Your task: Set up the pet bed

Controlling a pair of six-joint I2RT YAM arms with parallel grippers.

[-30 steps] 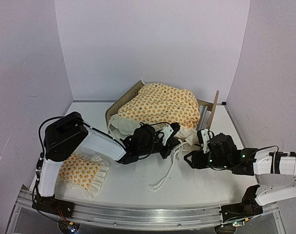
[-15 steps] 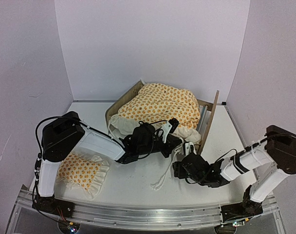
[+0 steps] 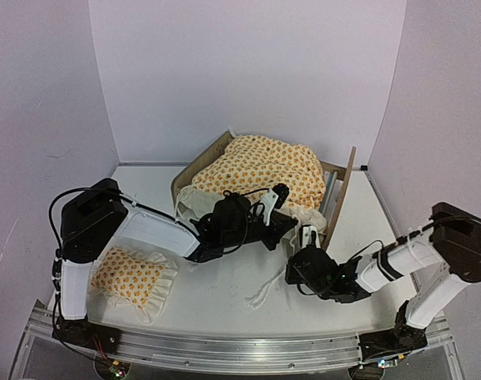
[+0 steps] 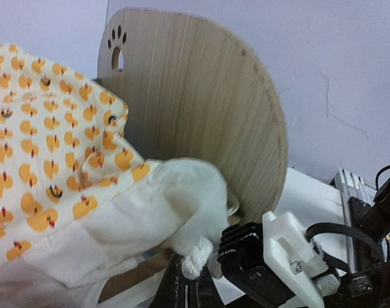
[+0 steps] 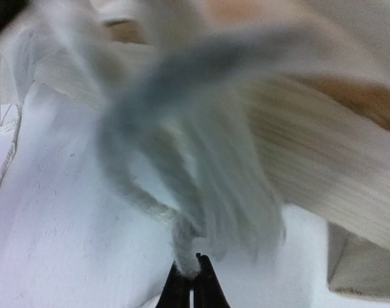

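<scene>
Forearm [image 3: 383,269] stretched low, right pincer [image 3: 306,236] clamping white cord

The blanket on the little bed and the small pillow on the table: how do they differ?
The blanket is far larger than the pillow. The blanket lies heaped on the pet bed at the back; the pillow lies flat on the table by the left arm's base. Both grippers pinch the blanket's white cord, while nothing grips the pillow. Both share an orange print and white ruffles.
</scene>
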